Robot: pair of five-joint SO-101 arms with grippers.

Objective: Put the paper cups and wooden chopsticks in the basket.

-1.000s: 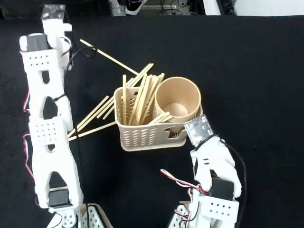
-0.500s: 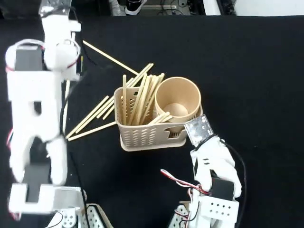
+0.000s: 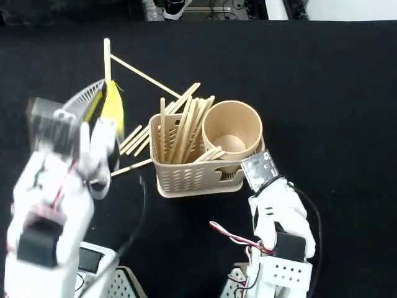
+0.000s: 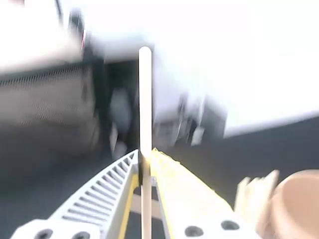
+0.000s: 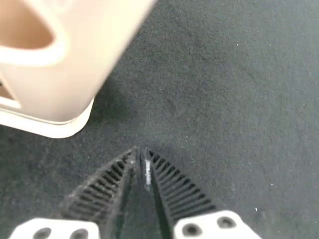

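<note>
Yellow tape covers one finger (image 3: 114,107) of the left tool (image 3: 107,85), whose jaws are pinched narrow on a single chopstick (image 3: 107,59). The chopstick runs in line with the tool. Its long axis points away from the arm bases toward the far edge of the black tabletop (image 3: 335,93), and most of its length juts free past the tips. In the left wrist view the chopstick (image 4: 145,99) rises straight out of the left tool (image 4: 144,157). Tool and chopstick sit left of the basket (image 3: 192,180), beyond its far left corner and apart from it.

Inside the basket, a bundle (image 3: 183,130) of chopsticks fills the left part, leaning with its top ends fanned out over the far rim. A cup (image 3: 243,121) stands mouth up in the right part, against the bundle.

Several loose sticks (image 3: 127,141) lie slanted on the tabletop just left of the basket. A long stick (image 3: 146,76) lies beyond the basket, slanting toward the bundle's top ends.

The right tool (image 5: 140,155) has its jaws nearly closed with nothing between them. It points at the tabletop just beside the near right corner of the basket (image 5: 75,69).
</note>
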